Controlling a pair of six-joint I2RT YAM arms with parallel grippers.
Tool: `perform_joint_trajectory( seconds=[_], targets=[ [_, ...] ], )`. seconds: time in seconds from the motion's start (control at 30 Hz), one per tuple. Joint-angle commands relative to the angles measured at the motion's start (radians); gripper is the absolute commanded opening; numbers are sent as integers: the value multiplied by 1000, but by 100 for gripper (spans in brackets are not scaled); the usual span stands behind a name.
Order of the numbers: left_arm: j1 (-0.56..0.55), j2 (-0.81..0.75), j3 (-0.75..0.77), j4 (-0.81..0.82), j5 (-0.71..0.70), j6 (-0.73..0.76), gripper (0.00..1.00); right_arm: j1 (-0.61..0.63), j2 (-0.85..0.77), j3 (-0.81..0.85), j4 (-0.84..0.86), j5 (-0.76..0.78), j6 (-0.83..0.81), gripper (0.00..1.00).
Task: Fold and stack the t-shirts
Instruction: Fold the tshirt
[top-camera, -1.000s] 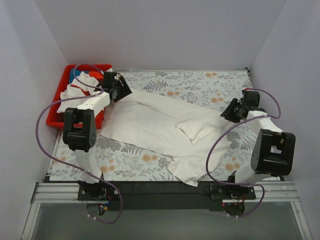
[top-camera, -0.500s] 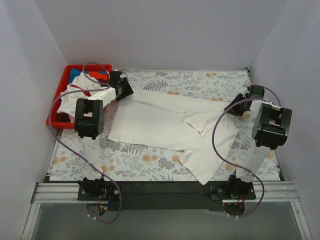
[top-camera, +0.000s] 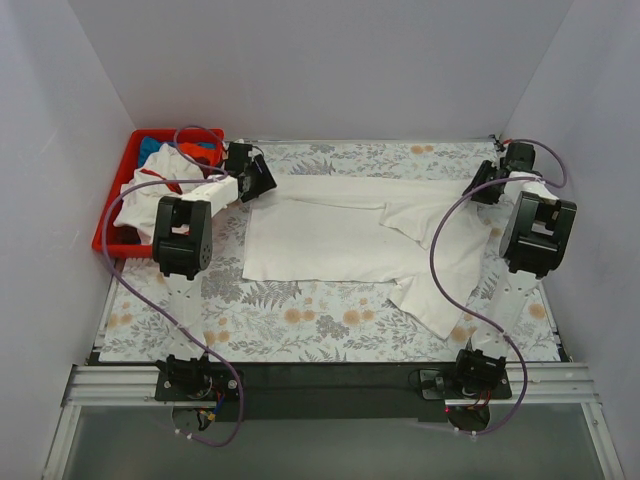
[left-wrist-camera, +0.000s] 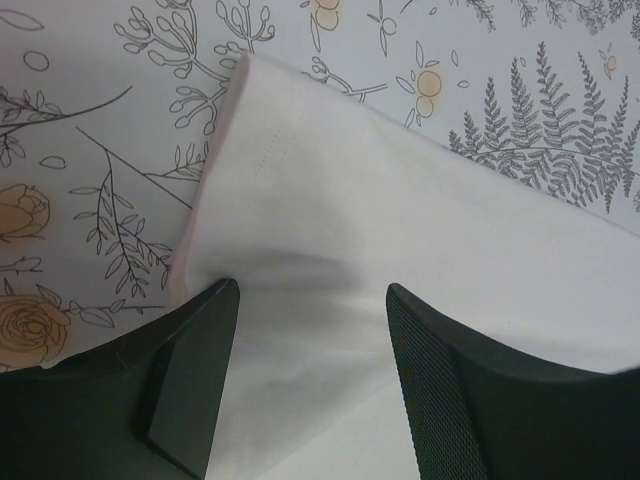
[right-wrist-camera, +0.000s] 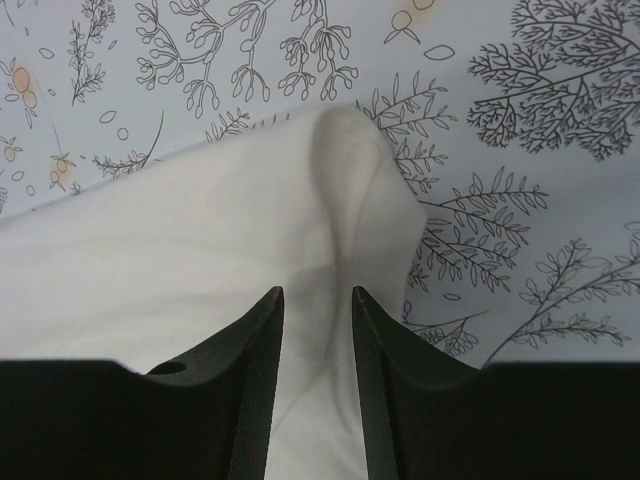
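Across the floral table covering (top-camera: 300, 320), one large white t-shirt (top-camera: 330, 235) lies spread between two claws. Over its far-left corner the left claw (left-wrist-camera: 310, 300) stands released, fingers wide apart. At the far-right edge the right claw (right-wrist-camera: 315, 300) hovers part open over a ridge of cloth. One red bin (top-camera: 103, 240) holds three more bunched shirts (top-camera: 150, 190): white with red trim, blue and orange-red.

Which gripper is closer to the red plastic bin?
Left. The left gripper sits at a corner of the white cloth t-shirt, close beside the red plastic bin; the right gripper is far away, at the shirt's other end.
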Motion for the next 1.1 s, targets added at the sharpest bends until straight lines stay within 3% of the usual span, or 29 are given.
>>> perform_joint_trajectory(
  seconds=[0.0,0.17,0.33,0.47,0.67,1.07],
  targets=[
    [-14,-103,-47,-64,-40,-4,61,-1,-113,-17,-46,53,-70,41],
    [-29,-206,-114,-64,-106,-10,62,-8,-262,-176,-43,106,15,42],
    [-34,-275,-188,-30,-145,3,62,-14,-320,-342,59,-65,91,38],
    [-33,-228,-137,-20,-142,14,61,-13,-327,-451,162,-206,151,35],
    [-33,-99,10,5,-131,26,59,-5,-287,-463,238,-276,216,31],
    [-33,36,73,14,-97,39,58,-4,-273,-557,242,-190,291,32]
  ],
)
